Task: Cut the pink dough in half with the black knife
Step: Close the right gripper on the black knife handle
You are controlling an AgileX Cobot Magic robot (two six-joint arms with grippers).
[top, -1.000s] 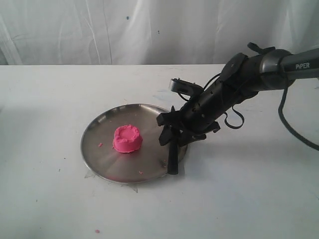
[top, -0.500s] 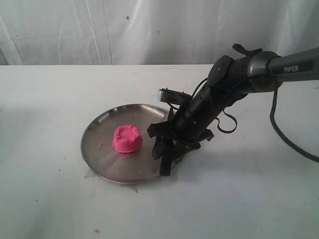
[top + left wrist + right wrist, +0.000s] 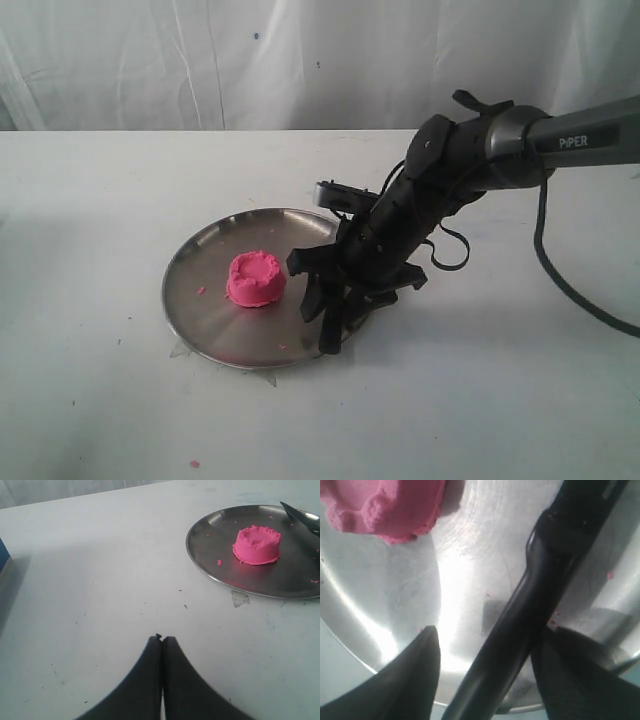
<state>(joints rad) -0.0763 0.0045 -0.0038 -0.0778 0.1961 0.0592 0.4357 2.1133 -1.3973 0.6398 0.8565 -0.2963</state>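
The pink dough (image 3: 256, 278) is one round lump with a dimpled top, standing on the steel plate (image 3: 200, 300); it also shows in both wrist views (image 3: 256, 545) (image 3: 390, 507). The black knife (image 3: 331, 328) lies slanting across the plate's right rim. My right gripper (image 3: 322, 292) hangs over it, just right of the dough. In the right wrist view the knife (image 3: 520, 615) runs between the spread fingers of the right gripper (image 3: 492, 630), close against one finger with a gap to the other. My left gripper (image 3: 162, 639) is shut on nothing, low over the bare table, well away from the plate (image 3: 210, 570).
Small pink crumbs lie on the plate (image 3: 201, 291) and one on the table near the front (image 3: 195, 464). A white cloth backdrop (image 3: 300, 60) closes off the far side of the white table. A black cable (image 3: 570, 280) trails from the right arm.
The right arm has swung left and lower over the plate's right rim, nearer the dough. The knife's visible end has shifted left with it. The dough has not moved.
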